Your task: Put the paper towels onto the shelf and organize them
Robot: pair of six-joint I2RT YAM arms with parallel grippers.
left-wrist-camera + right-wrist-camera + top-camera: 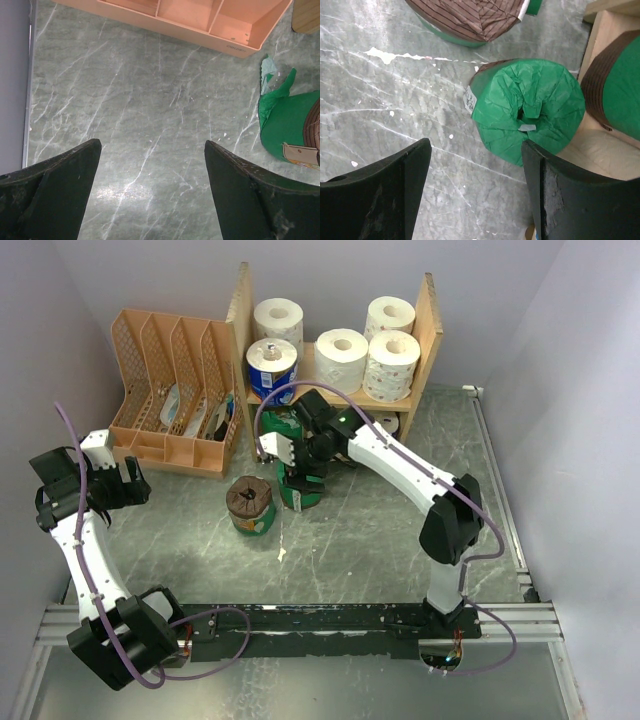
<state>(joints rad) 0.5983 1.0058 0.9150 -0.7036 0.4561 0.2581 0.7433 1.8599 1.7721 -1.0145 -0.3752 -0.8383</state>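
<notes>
Right gripper (475, 147) jaws released, empty. Green roll (530, 110) sits on table (380, 530) by shelf (432, 325) near-left corner, off-centre under jaws. I'd centre over it, drop, squeeze gently. Left gripper (152, 145) spread wide, empty, idle.

Left fingers (55, 190) had bare table (125, 100) beneath — peach organizer (200, 20) blocked ahead, brown-topped roll (285, 125) stood to the right. Right fingers (570, 200) faced a green-wrapped roll (527, 115) sitting just beside the shelf (602, 35) side panel; brown-topped roll lay beyond it, bare table to its left. Shelf boards were crowded — one gap between the two rear white rolls (278, 318).
</notes>
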